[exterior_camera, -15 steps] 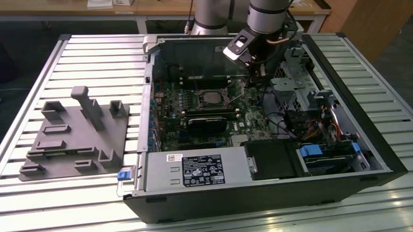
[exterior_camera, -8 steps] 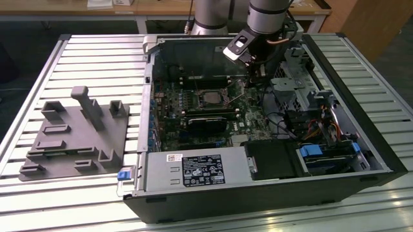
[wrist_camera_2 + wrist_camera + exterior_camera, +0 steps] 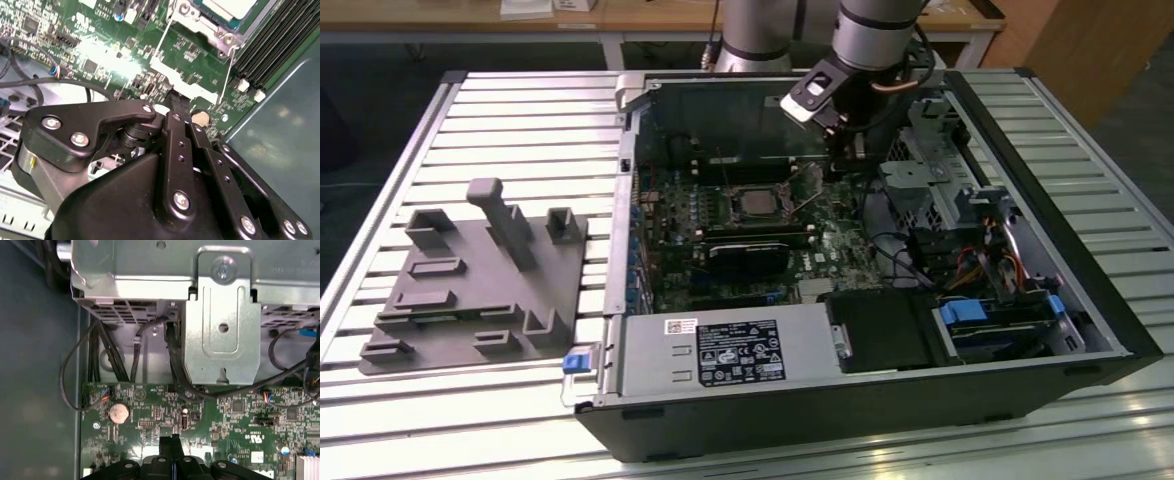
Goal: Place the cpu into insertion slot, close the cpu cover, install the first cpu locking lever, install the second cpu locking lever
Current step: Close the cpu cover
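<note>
Pincer [image 3: 843,160] hangs low inside the open computer case [image 3: 854,430], over the motherboard [image 3: 235,415] and beside the socket rather than above it. In the first wrist view its fingertips [image 3: 166,445] sit pressed together with only a hairline seam between them. Nothing is seen gripped, though a rod as thin as a lever would be hard to make out at that seam.

The cpu [image 3: 758,203] lies flat in the insertion slot [image 3: 787,206], near the pincer on the exterior view's left. The cpu cover [image 3: 192,17] shows as a silver frame lying down around the chip's pale top. It is judged closed, since the frame sits level with the board.

Two thin silver rods run out from the socket corners toward the pincer. One locking lever [image 3: 229,70] passes just beside the memory slots [image 3: 272,45]; the other lever [image 3: 159,42] runs from the socket's other corner. Both appear to stand free of their catches, so the chip and cover steps are judged done and the lever steps not yet done.

The closed fingertips make a narrow tip, judged suited to bearing on a thin rod, which would account for the stance next to the socket. A grey fixture tray [image 3: 467,290] rests on the table [image 3: 520,110], well apart from the pincer and outside the case.
</note>
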You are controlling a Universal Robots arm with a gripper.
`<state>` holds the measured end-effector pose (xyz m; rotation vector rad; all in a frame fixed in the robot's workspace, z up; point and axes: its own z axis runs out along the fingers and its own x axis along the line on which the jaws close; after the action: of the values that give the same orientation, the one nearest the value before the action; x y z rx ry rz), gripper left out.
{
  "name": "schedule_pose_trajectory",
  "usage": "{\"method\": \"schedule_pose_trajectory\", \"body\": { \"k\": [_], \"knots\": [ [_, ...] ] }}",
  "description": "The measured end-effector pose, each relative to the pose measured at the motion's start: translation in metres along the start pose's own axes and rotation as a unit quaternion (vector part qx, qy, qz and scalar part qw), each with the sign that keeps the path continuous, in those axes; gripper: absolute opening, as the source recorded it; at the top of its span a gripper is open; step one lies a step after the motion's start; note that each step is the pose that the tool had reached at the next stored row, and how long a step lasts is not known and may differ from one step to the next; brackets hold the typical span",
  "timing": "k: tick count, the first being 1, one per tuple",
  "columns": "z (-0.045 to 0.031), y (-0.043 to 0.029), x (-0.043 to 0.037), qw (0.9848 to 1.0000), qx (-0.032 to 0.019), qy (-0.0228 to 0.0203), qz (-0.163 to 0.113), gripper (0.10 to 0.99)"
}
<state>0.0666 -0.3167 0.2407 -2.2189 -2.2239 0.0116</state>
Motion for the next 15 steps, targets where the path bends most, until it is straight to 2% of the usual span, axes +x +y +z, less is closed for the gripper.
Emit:
{"method": "schedule_pose_trajectory", "body": {
  "k": [2,3,10,15],
  "knots": [
    [-0.0001,0.0001,0.0000,1.0000,0.0036,-0.0001,0.000,0.106],
    [-0.0001,0.0001,0.0000,1.0000,0.0039,-0.0001,0.000,0.106],
    [0.0000,-0.0001,0.0000,1.0000,0.0042,0.0000,0.000,0.106],
    [0.0000,-0.0054,0.0000,1.0000,0.0033,-0.0001,0.000,0.106]
  ]
}}
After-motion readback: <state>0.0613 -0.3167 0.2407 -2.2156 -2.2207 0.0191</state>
